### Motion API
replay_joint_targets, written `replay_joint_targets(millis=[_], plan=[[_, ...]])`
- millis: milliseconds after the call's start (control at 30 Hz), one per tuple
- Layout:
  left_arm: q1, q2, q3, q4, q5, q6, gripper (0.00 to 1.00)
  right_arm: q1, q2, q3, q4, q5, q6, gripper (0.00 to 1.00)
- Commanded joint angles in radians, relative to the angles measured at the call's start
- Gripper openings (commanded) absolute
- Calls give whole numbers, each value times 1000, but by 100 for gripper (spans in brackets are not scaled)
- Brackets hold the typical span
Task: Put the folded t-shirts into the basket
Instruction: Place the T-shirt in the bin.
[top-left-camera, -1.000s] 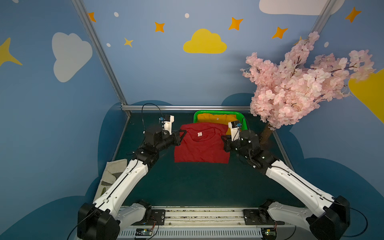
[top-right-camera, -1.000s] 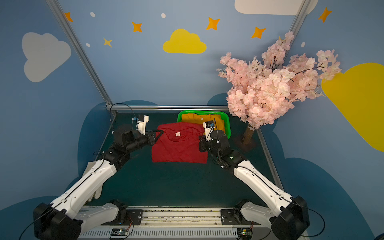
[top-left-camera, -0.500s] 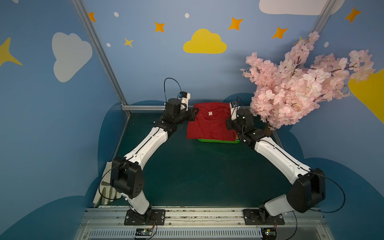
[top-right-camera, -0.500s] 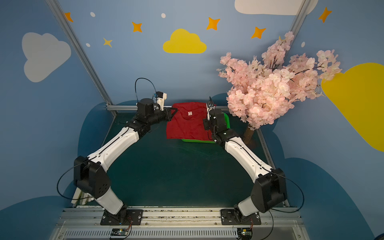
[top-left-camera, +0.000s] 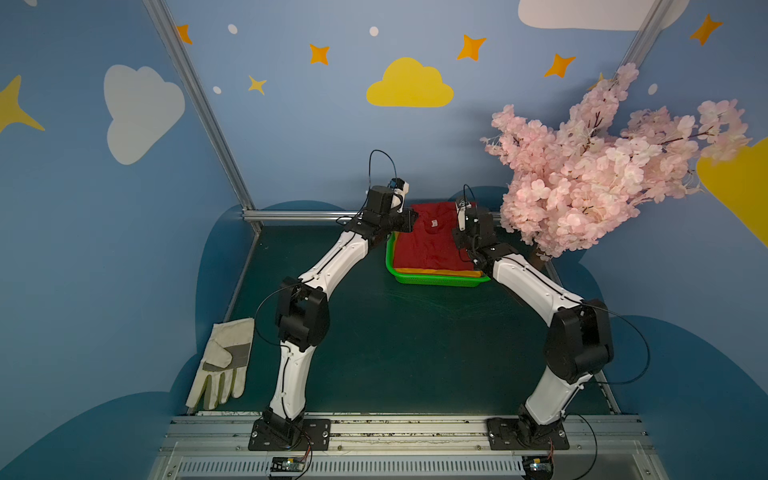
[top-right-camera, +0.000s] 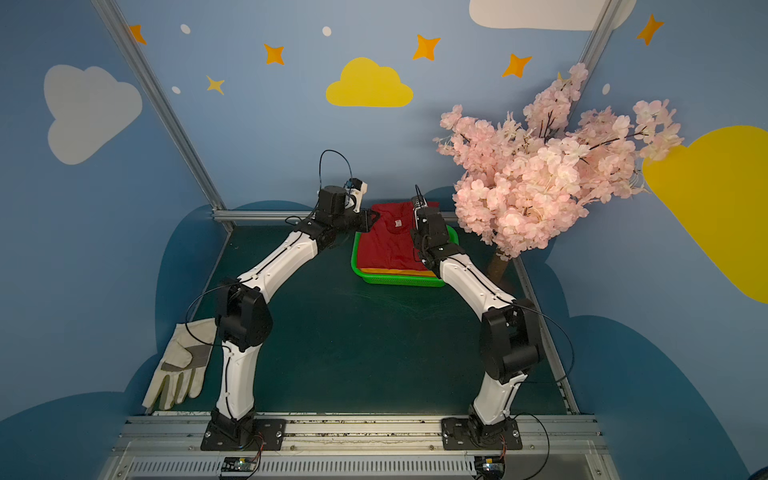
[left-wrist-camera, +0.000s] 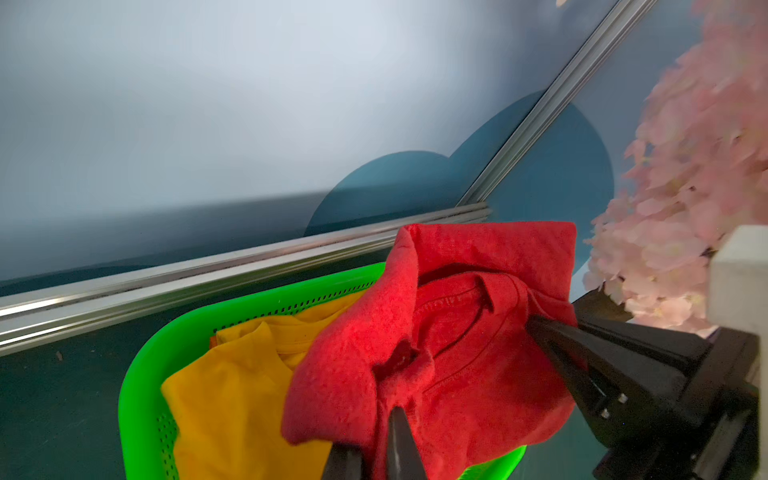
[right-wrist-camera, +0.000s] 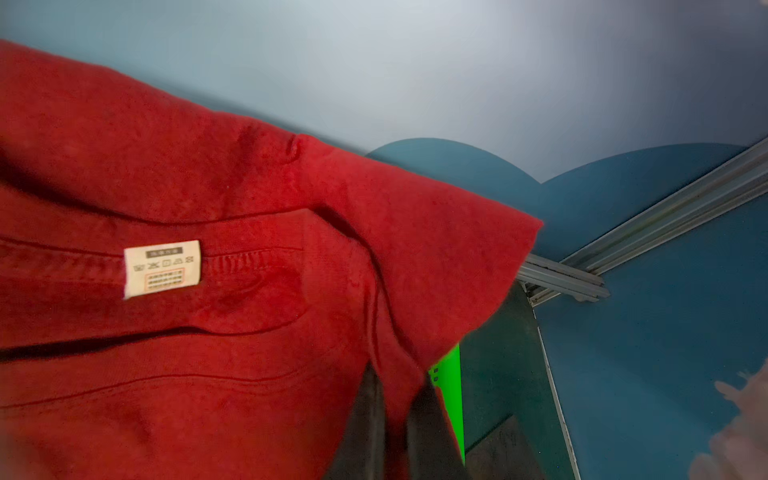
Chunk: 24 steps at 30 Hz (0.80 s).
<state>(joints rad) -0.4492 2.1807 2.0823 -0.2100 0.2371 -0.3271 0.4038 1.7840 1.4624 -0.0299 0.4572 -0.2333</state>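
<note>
Left end effector (left-wrist-camera: 376, 453) and right end effector (right-wrist-camera: 397, 424) clamped on dark red t-shirt (top-left-camera: 428, 245), carried farther back, now over basket (top-left-camera: 436, 281); release next.

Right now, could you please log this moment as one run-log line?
left gripper: shut on dark red t-shirt | right gripper: shut on it | shirt: over green basket, above mustard yellow t-shirt | release: not yet

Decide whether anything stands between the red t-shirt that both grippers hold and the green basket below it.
Nothing blocks it. The red t-shirt, pinched by the left gripper and right gripper, is held directly over the basket; only the yellow t-shirt already inside lies beneath.
</note>
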Motion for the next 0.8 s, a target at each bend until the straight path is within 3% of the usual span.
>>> replay_joint_targets(millis=[0, 367, 567, 700, 767], plan=[[0, 34, 68, -55, 7, 27, 2, -18, 25, 39, 37, 19, -20, 0], [-3, 95, 71, -118, 20, 32, 3, -56, 99, 46, -31, 5, -3, 0], [-3, 172, 144, -164, -77, 85, 4, -61, 188, 97, -57, 44, -6, 0], [-3, 264, 224, -171, -169, 151, 20, -69, 301, 200, -117, 126, -15, 13], [-3, 327, 306, -197, -217, 192, 34, -73, 375, 289, -185, 185, -25, 27]])
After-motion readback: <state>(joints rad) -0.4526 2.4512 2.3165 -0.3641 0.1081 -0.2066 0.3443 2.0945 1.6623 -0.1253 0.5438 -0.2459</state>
